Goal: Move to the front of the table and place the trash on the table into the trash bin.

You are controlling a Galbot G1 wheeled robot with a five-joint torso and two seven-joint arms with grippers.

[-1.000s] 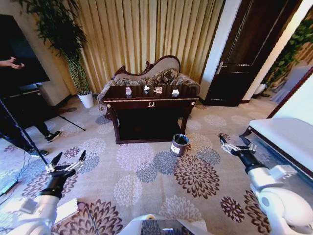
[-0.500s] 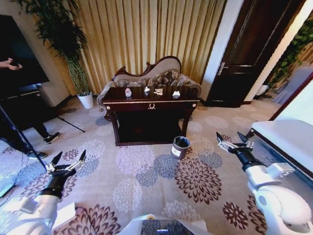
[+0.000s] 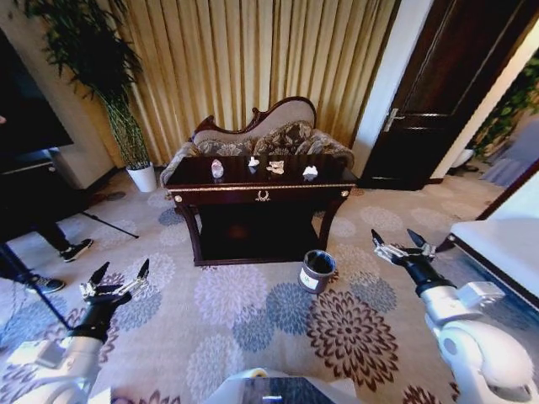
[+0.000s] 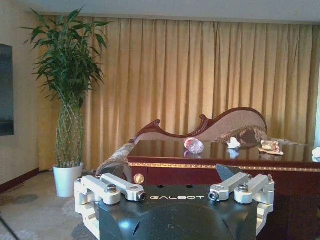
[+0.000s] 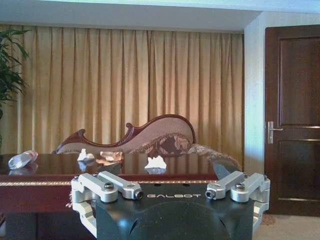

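Note:
The dark glossy table (image 3: 261, 196) with gold trim stands ahead in the head view, its top also seen from both wrists (image 4: 225, 155) (image 5: 60, 172). On it lie a small clear bottle with a red cap (image 3: 217, 169) (image 4: 194, 145) (image 5: 22, 159) and crumpled white scraps (image 3: 310, 171) (image 5: 155, 162) (image 4: 233, 144). The small dark trash bin (image 3: 317, 271) stands on the carpet by the table's right front leg. My left gripper (image 3: 119, 275) is open, low at the left, far from the table. My right gripper (image 3: 399, 241) is open at the right, well above the bin's level.
A patterned sofa (image 3: 261, 135) sits behind the table before gold curtains. A tall plant in a white pot (image 3: 141, 175) stands at the left, with a tripod leg (image 3: 34, 282) and a person's feet (image 3: 76, 248). A dark door (image 3: 438, 93) and a white bench (image 3: 505, 244) are at the right.
The whole head view has shifted: the table and bin appear larger and closer. Both grippers stay open, in about the same poses.

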